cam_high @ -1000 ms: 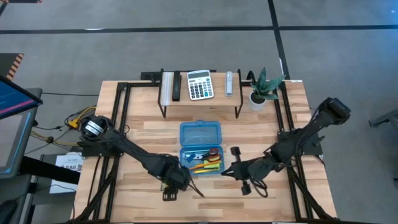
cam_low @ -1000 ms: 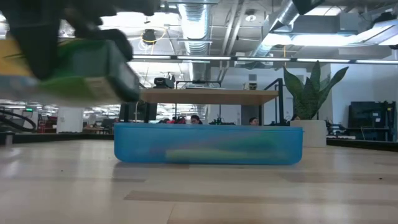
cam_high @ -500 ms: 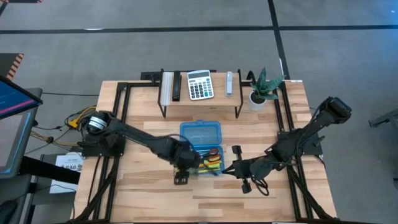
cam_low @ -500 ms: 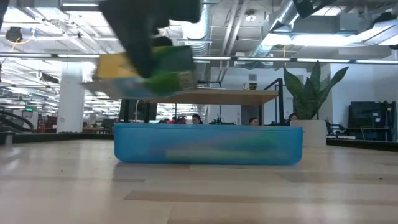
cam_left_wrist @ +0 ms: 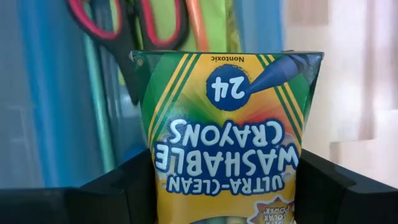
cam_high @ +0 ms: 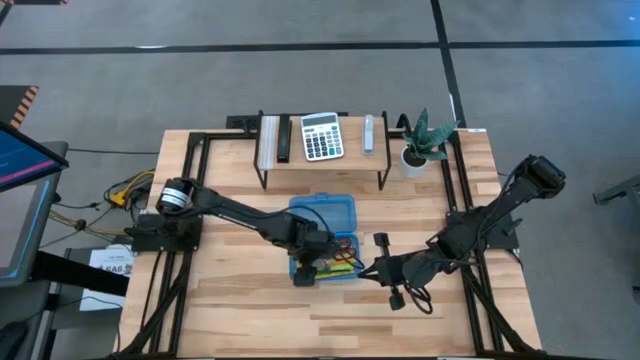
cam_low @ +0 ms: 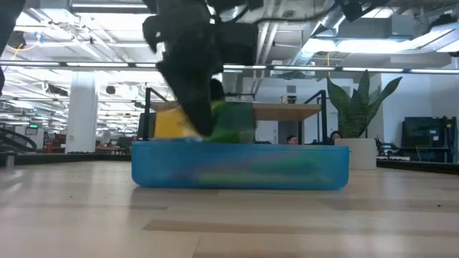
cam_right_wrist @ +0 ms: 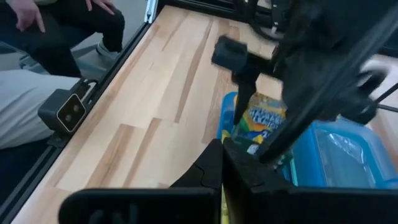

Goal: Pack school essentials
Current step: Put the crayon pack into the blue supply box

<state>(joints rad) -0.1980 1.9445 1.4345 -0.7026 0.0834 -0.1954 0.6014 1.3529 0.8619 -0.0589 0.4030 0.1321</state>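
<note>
Holding the yellow crayon box (cam_left_wrist: 227,134) between its two dark fingers (cam_left_wrist: 339,186), the left gripper (cam_high: 312,262) hangs over the near half of the open blue case (cam_high: 322,216) in the middle of the table (cam_high: 230,300). From table height the box shows as a yellow and green patch (cam_low: 208,120) just above the case's rim (cam_low: 240,166), tilted, with most of it covered by the dark arm in front; whether its lower edge already touches anything inside cannot be made out. Past the box, the left wrist camera catches the red-handled scissors (cam_left_wrist: 127,28) and the tips of some pencils (cam_left_wrist: 198,25) lying in the case, both cut off by the picture's edge and partly hidden behind the box. From above, the same contents are only a small patch of red, yellow and orange (cam_high: 345,262), half covered by the gripper. The right gripper (cam_high: 383,268) waits just right of the case, well above the table, its fingers pressed together on nothing. On the raised shelf (cam_high: 322,160) at the far side sit a calculator (cam_high: 320,136) and a few small items too blurred to name, and a potted plant (cam_high: 421,140) stands to its right. A seated person's legs (cam_right_wrist: 37,81) show beyond the table edge, cut off at the frame.
</note>
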